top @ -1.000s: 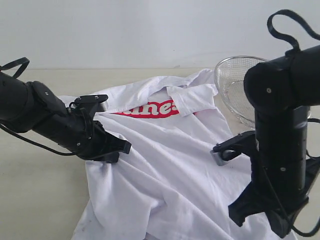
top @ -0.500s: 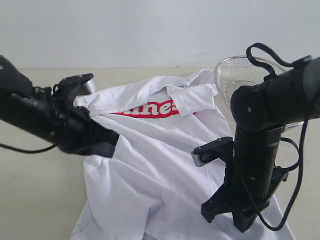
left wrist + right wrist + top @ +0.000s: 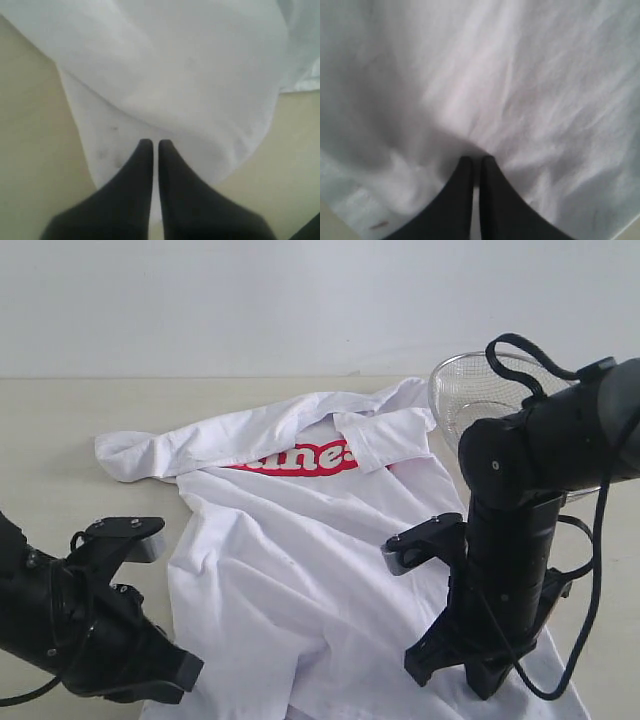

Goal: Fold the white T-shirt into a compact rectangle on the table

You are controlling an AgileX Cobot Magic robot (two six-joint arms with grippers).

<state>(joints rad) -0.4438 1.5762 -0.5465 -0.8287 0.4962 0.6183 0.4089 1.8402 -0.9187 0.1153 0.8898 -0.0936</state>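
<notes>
The left end effector (image 3: 151, 145), fingers together and gripping nothing, hangs from an arm lying low along the worktop (image 3: 60, 440), with its tips over a hem corner of the white T-shirt (image 3: 320, 540). The right end effector (image 3: 476, 160) points steeply down from an upright, bent arm and is shut on nothing, with its tips on the cloth near the opposite hem side. The T-shirt lies spread and wrinkled on the worktop.

Setting: a robotics lab bench.
We note a bare, pale beige table (image 3: 60, 440) against a blank white wall (image 3: 300, 300). A black left arm (image 3: 60, 630) and right arm (image 3: 520, 520) with exposed cables work over it, and a wire-mesh basket (image 3: 470, 390) sits at the far side.
</notes>
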